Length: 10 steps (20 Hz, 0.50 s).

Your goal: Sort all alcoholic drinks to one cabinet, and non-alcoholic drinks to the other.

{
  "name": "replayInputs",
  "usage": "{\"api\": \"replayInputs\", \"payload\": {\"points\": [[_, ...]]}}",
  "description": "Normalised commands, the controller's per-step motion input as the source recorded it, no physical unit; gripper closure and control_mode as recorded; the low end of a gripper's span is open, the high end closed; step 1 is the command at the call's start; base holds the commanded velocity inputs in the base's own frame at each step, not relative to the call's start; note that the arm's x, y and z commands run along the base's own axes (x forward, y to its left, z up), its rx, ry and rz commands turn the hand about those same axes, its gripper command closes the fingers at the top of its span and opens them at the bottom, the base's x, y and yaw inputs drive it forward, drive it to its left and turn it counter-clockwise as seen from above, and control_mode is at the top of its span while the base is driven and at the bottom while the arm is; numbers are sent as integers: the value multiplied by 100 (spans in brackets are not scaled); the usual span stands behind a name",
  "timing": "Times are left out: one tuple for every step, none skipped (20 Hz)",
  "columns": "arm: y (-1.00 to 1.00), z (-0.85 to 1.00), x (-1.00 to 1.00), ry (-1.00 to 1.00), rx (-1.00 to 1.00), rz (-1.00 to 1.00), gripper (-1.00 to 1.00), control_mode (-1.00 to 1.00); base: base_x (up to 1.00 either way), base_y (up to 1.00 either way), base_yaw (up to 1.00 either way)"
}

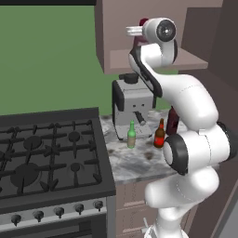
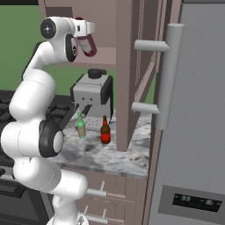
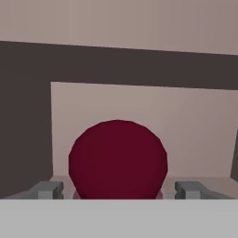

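My gripper [image 2: 84, 28] is raised to the open upper cabinet [image 2: 105, 55] and is shut on the pink bottle [image 2: 89, 45], which hangs tilted just above the shelf. In the hand view its dark red cap [image 3: 118, 158] sits between my fingertips [image 3: 48, 189], facing the cabinet's pale back wall. In the left base view a strip of the pink bottle [image 1: 136, 45] shows behind the wrist. On the marble counter stand the green bottle [image 1: 132, 135] [image 2: 81, 125] and the amber-brown bottle [image 1: 160, 134] [image 2: 105, 131]. The dark maroon bottle [image 1: 172, 120] is partly hidden behind my arm.
A grey coffee machine [image 1: 132, 104] stands on the counter [image 1: 135, 162] right behind the small bottles. A black gas stove [image 1: 46, 153] lies to the left. A tall fridge with bar handle [image 2: 169, 74] bounds the right side, next to an open cabinet door [image 2: 125, 74].
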Motion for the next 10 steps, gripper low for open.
{"api": "replayInputs", "payload": {"points": [[0,-3,16,-5,1,0,-100,-100,0,0,0],[0,-4,17,-6,0,0,-100,-100,0,0,0],[0,-2,18,-7,0,0,-100,-100,0,0,0],[0,-2,20,-6,0,0,-100,-100,0,0,0],[0,-2,22,-7,0,0,-100,-100,0,0,0],[0,0,24,-7,0,0,-100,-100,0,0,0],[0,0,26,-6,0,0,-100,-100,0,0,0],[0,0,28,-6,0,0,-100,-100,0,0,0],[0,0,26,-6,0,0,-100,-100,0,0,0],[0,0,25,-5,0,0,-100,-100,0,0,0]]}}
